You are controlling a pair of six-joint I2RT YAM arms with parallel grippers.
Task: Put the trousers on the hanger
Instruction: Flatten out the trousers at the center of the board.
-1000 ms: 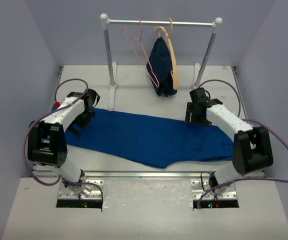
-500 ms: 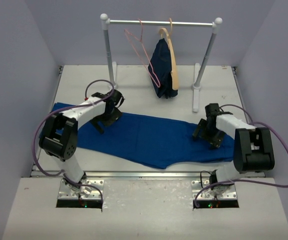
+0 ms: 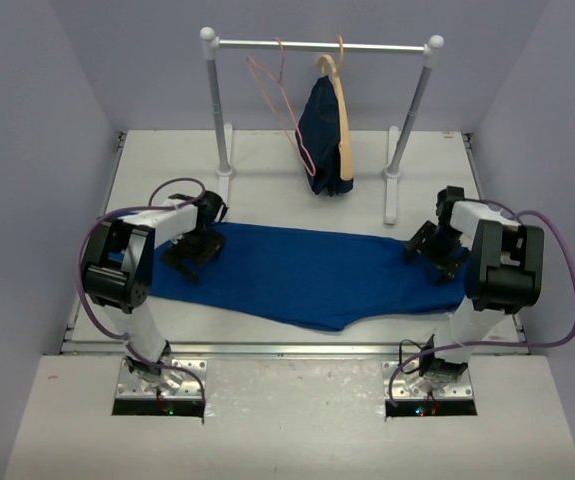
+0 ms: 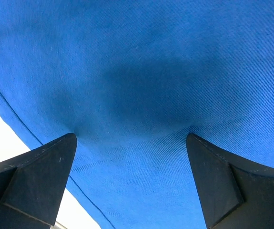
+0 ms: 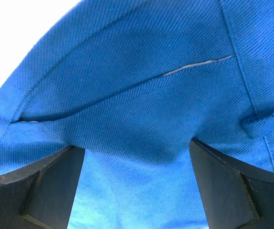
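**Trousers (image 3: 307, 275) down, hanger (image 3: 285, 110) bare**

The trousers lie flat across the middle of the table (image 3: 267, 175), left edge to right. Both sets of jaws stand wide apart, tips pressing the cloth at either end, nothing gripped. The hanger dangles empty at the far edge. Everything's left to do!

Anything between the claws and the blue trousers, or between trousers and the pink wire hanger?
Nothing visible. The open left claw and right claw sit directly over the royal-blue cloth trousers. The thin pink wire hanger hangs on the rail behind; a dark navy garment hangs close beside it.
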